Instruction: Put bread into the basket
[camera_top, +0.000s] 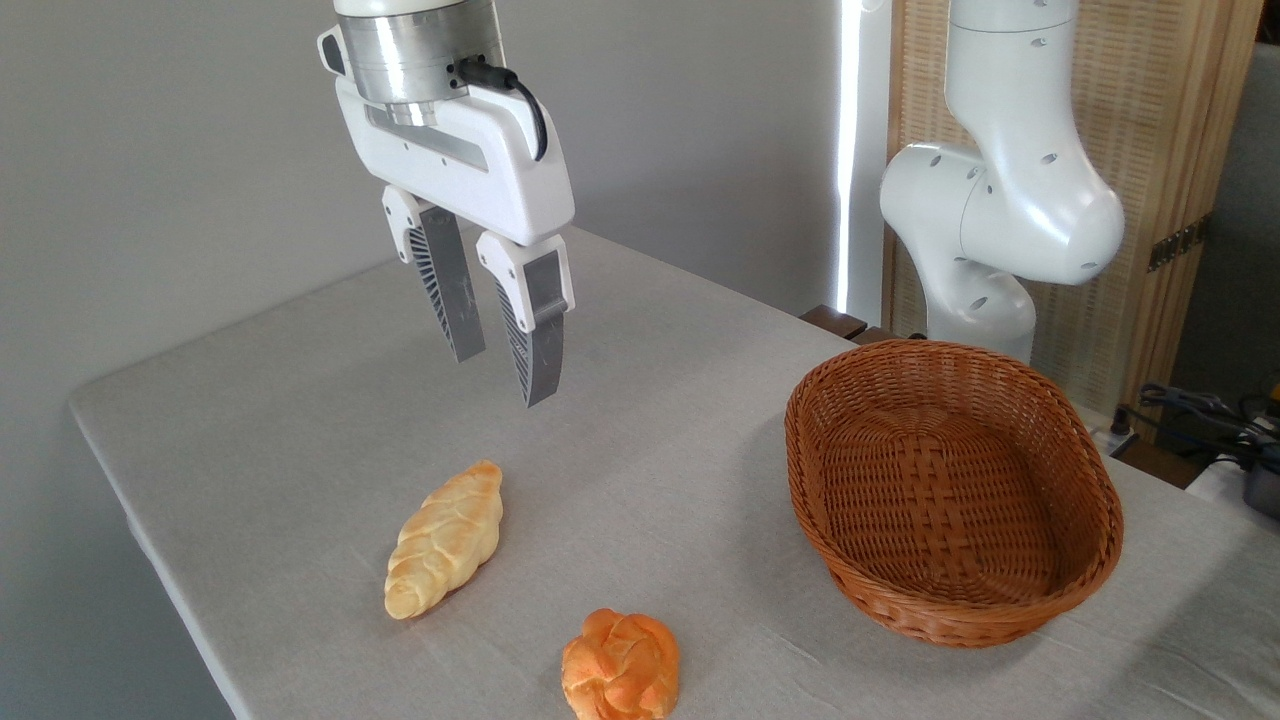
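Two breads on the table (300, 400), so pick carefully: your target is the bread (444, 540), the pale braided loaf lying near the table's left edge, long axis running diagonally from the front-left up toward the back-right. The round orange bun (621, 666) sits just beside it toward the front edge, not touching. The basket (1085, 560) is empty, well apart toward the right edge.

The gripper (500, 378) hangs in the air above and behind the loaf, empty, fingers (448, 290) fully open, pointing down.

Risks from here, my read:
- That gap looks wider than the loaf. Descend off-centre, though, and you land a fingertip on top and squash or shove it. Line up first.
- The loaf lies diagonal, tapered ends. Close along its length or on a tip and it squirts out. Straddle the middle, across the short axis.
- It's close to the left edge; a sideways nudge could roll it off.
- Drift toward the front edge and you clip the bun.
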